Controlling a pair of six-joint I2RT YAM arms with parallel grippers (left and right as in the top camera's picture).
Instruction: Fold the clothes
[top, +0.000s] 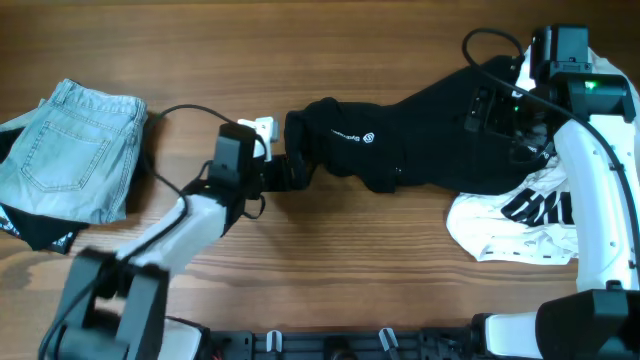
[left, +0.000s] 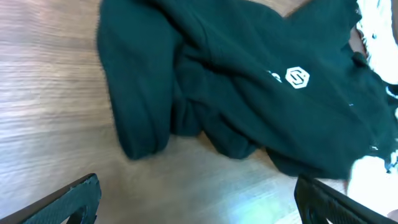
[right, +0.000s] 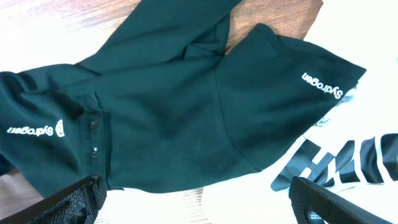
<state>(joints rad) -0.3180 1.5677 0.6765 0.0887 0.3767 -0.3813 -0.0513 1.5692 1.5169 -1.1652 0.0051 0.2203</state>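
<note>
A black polo shirt with a small white logo lies crumpled across the middle of the wooden table. It also shows in the left wrist view and the right wrist view. My left gripper is open at the shirt's left end; in its wrist view the fingers stand wide apart over bare wood, just short of the cloth. My right gripper is open above the shirt's right end; its fingers hold nothing.
Folded light-blue denim shorts lie at the far left on top of a black garment. A white garment with black lettering lies at the right, partly under the black shirt; it also shows in the right wrist view.
</note>
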